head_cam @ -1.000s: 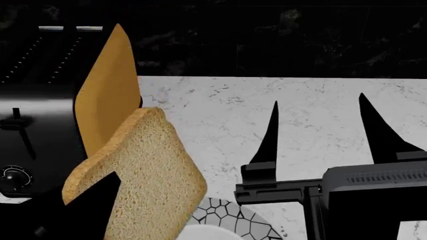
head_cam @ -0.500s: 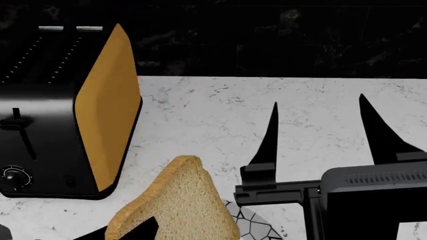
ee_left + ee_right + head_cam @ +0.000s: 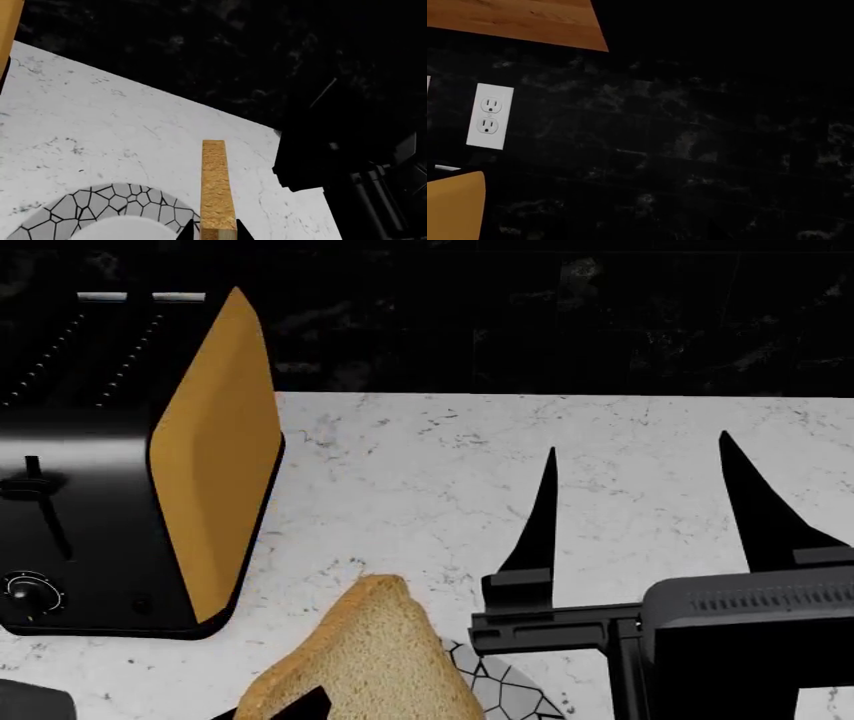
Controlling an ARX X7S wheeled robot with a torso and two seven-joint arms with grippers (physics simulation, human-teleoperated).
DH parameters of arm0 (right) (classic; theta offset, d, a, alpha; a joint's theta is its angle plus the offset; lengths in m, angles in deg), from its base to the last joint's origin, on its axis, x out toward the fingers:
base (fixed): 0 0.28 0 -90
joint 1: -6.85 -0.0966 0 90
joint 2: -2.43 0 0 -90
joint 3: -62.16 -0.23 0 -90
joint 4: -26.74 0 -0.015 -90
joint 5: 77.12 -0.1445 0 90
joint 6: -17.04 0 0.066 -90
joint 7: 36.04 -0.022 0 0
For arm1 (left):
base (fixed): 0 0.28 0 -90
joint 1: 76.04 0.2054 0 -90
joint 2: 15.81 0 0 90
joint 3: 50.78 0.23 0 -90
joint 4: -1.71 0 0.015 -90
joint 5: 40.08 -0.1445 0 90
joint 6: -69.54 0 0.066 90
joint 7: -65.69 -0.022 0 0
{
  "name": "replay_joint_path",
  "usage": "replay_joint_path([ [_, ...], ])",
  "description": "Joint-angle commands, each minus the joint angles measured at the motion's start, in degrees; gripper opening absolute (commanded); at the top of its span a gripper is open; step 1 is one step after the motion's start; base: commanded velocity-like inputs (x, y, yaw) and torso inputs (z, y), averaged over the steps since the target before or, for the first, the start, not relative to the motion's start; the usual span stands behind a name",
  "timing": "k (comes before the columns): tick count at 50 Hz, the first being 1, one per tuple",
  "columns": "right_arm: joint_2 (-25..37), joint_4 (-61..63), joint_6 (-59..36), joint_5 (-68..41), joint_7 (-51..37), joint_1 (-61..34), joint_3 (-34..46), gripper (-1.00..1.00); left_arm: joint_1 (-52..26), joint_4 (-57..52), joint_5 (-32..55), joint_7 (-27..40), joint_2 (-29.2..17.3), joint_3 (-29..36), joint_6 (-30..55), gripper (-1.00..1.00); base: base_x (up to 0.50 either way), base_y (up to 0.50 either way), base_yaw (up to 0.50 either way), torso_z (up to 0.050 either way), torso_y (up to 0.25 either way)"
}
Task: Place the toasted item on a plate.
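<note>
The toasted item, a light-brown bread slice, stands on edge at the bottom of the head view. It sits just above the near part of the plate, whose grey mosaic rim shows beside it. In the left wrist view my left gripper is shut on the slice's edge, over the plate. My right gripper is open and empty, with its black fingers spread over the counter to the right of the plate.
A black toaster with an orange side panel stands at the left on the white marble counter. A dark backsplash runs behind it. The right wrist view shows a wall outlet and a wooden cabinet.
The bread slice has come down from beside the toaster's orange side toward the plate, and it sank a little further in the last half second. The right arm has barely moved.
</note>
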Motion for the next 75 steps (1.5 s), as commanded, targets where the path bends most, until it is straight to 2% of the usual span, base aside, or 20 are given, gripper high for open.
replay_joint_path([
  [1, 0.2, 0.2, -0.4, -0.4, -0.1, -0.3, 0.0, 1.0, 1.7, 1.1, -2.0, -2.4, 0.6, -0.3, -1.0, -1.0, 0.0, 0.0, 0.0, 0.0, 0.0],
  [44, 0.8, 0.2, -0.6, -0.8, -0.8, -0.7, 0.7, 1.0, 10.2, 2.8, -10.9, -12.9, -0.7, -0.4, -2.7, -1.0, 0.0, 0.0, 0.0, 0.0, 0.0],
  [45, 0.9, 0.3, -0.8, -0.9, -0.8, -0.8, 0.6, 1.0, 10.1, 2.8, -11.3, -13.2, -0.9, -0.2, -2.6, 1.0, 0.0, 0.0, 0.0, 0.0, 0.0],
  [60, 0.8, -0.5, -0.4, -0.7, -0.8, -1.4, 1.5, 1.0, 10.1, 2.9, -15.2, -14.6, -2.6, -0.2, -2.6, 1.0, 0.0, 0.0, 0.0, 0.0, 0.0],
  [66, 0.7, -0.7, -0.1, -0.7, -0.9, -1.4, 1.8, 1.0, 10.1, 2.0, -22.5, -16.9, -5.9, 0.4, -0.4, 1.0, 0.0, 0.0, 0.0, 0.0, 0.0],
  [75, 0.7, -0.6, 0.5, -0.8, -1.0, -0.8, 1.6, 1.0, 9.6, 2.7, -23.6, -16.8, -7.9, -1.1, -1.0, 1.0, 0.0, 0.0, 0.0, 0.0, 0.0],
])
